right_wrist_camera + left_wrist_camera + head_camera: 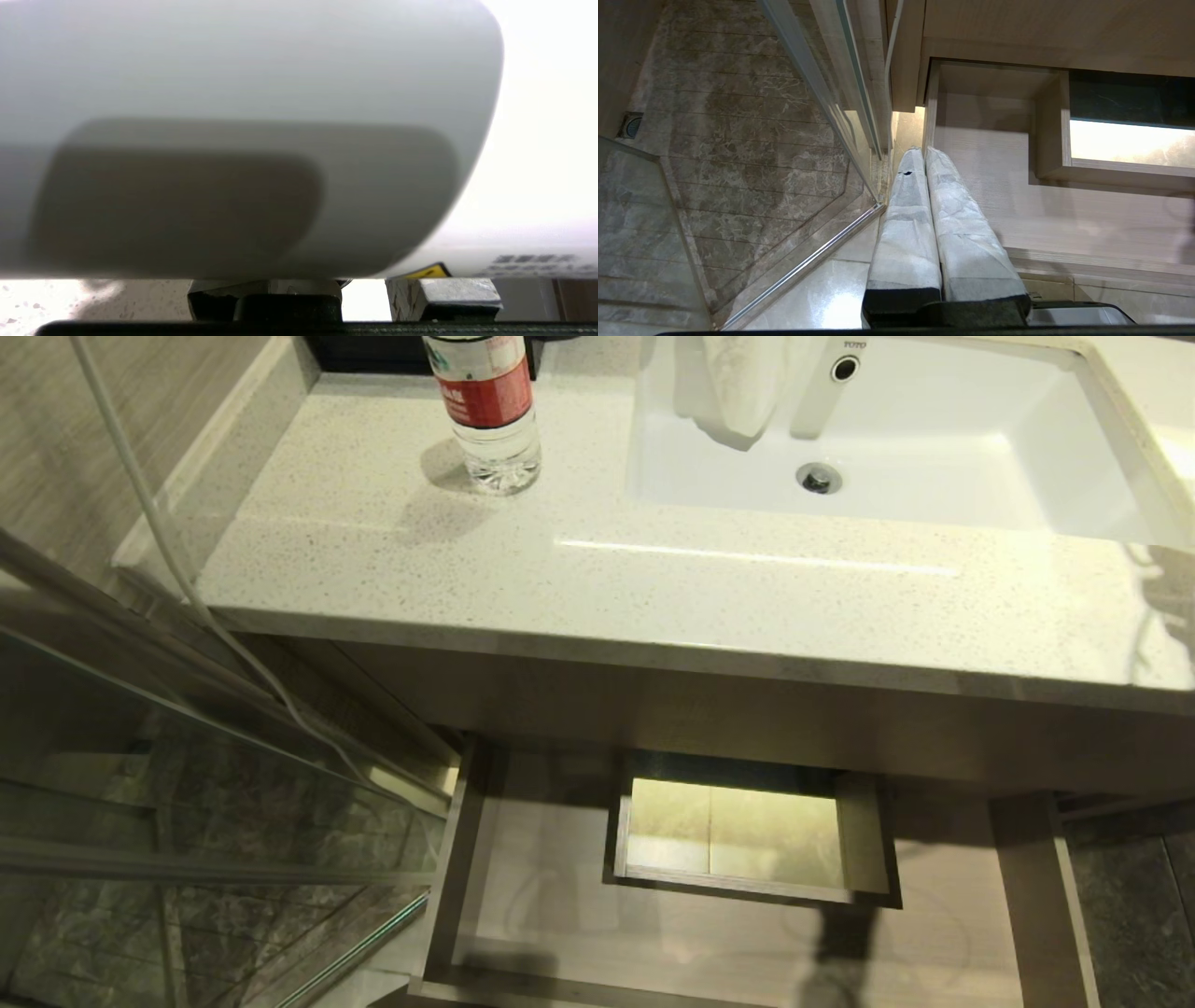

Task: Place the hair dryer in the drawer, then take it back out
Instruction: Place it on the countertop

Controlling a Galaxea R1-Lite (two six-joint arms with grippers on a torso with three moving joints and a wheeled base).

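The hair dryer point(261, 116), smooth white plastic with a yellow warning label near one end, fills the right wrist view just above the speckled counter. My right gripper point(364, 298) holds it: only the wrapped bases of its fingers point(439, 294) show, apart beneath the body, with the tips hidden behind it. The head view catches neither that gripper nor the dryer. The drawer point(541, 896) stands pulled out under the counter, pale wood-grain, with nothing lying in it. My left gripper point(922, 151) hangs parked and shut beside the left side of the drawer point(994, 186).
A clear bottle with a red label point(485, 411) stands on the speckled counter point(653, 588), left of the white sink point(934, 476). A boxed cut-out point(747, 840) opens through the drawer's rear middle. A glass shower panel point(187, 821) and a hanging white cord point(168, 551) are at the left.
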